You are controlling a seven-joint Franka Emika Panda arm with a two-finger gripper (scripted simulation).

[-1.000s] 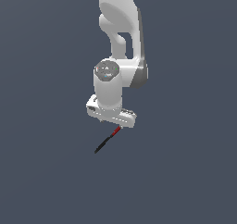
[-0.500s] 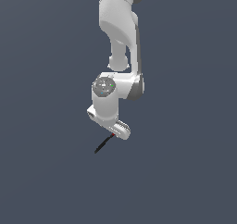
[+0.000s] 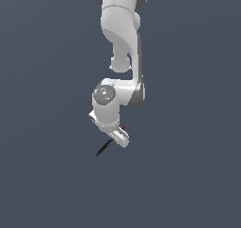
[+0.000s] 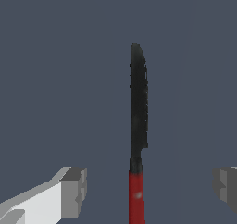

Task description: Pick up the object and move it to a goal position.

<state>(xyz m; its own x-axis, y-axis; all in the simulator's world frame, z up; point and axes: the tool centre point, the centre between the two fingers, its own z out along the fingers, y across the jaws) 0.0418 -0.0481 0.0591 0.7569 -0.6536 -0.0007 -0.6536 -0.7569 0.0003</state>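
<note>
My arm [image 3: 123, 29] is smooth white with dark grey joints; my gripper [image 4: 150, 190] has white fingers [image 4: 51, 200] with grey pads.

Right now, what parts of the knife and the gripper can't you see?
- Knife: the end of its red handle is cut off by the wrist view's edge.
- Knife, exterior view: its middle hides behind the gripper.
- Fingers: only the ends show in the wrist view, wide apart.
</note>
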